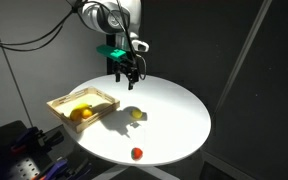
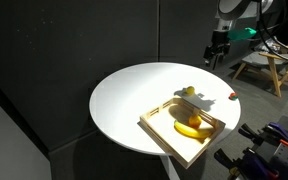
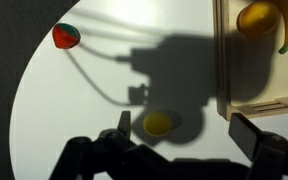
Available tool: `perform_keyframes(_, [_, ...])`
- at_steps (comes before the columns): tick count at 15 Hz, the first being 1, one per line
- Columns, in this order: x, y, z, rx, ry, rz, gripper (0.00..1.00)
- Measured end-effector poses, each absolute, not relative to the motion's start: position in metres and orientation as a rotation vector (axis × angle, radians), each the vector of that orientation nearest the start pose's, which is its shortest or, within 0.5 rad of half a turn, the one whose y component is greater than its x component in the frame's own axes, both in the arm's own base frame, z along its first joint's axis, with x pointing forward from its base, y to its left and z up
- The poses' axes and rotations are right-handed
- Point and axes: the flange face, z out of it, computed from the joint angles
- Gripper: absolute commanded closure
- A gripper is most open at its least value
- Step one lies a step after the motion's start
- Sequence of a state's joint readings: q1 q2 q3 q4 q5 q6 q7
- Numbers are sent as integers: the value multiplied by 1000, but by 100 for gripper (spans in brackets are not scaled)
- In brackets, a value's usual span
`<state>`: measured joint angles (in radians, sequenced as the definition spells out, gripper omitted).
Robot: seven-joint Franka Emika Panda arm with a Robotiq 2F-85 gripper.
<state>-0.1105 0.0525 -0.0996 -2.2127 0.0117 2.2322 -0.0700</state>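
Fingers (image 3: 179,150) spread, empty, high above lemon (image 3: 158,123) on desk (image 1: 174,125); nothing grasped yet; tray (image 1: 82,100) holds fruit.

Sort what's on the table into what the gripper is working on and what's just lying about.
In hand:
- gripper, open, hovering
- lemon, right below it

Lying about:
- strawberry
- wooden tray
- banana in the tray
- round white table
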Motion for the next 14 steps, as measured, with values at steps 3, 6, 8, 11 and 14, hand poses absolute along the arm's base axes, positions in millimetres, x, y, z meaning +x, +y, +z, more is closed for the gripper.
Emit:
perform_keyframes(3, [516,-110,358,-3123,246,22,0])
perform_keyframes(6, [513,-109,362,-3121,257,11,0])
perform_keyframes(8, [512,-109,362,-3120,259,12,0])
perform_keyframes(11, [512,-109,361,-3120,262,14,0])
perform_keyframes(14, [512,-109,361,-3120,263,15,0])
